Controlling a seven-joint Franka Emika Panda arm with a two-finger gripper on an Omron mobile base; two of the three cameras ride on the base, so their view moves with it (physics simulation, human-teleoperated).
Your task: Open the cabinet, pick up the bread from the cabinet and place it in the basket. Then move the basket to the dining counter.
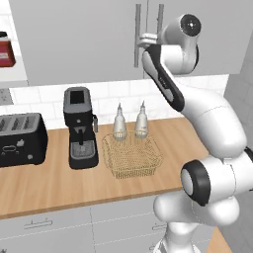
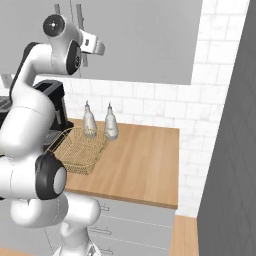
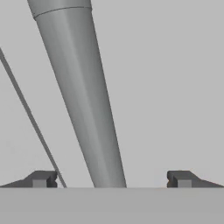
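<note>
Gripper (image 3: 112, 179) is up at the cabinet (image 1: 74, 39) doors, fingers spread wide with the handle (image 3: 81, 100) of one door running between the two fingertips (image 3: 41, 178). No contact visible on either side; the bar sits a bit left of centre in the gap, tilted in the hand view. The thin dark line left of the bar is the seam between the doors (image 3: 26, 109).

From the left base view the hand (image 1: 147, 39) is level with the lower part of the two vertical handles (image 1: 137, 34), wrist elbow-up above it. From the right base view the hand (image 2: 92, 44) points at the same door front, and both doors look closed and flush.

Basket (image 1: 132, 155) sits on the wooden worktop (image 1: 49, 188), just right of the coffee machine (image 1: 80, 127) and directly in front of two bottles (image 1: 119, 123); front bottle bases touch or nearly touch its back rim, can't tell which. Basket shows nothing inside (image 2: 77, 149). Toaster (image 1: 21, 139) at the far left of the worktop. Red jar (image 1: 5, 49) on a shelf left of the cabinet. Grey drawers (image 1: 59, 227) below the worktop.
</note>
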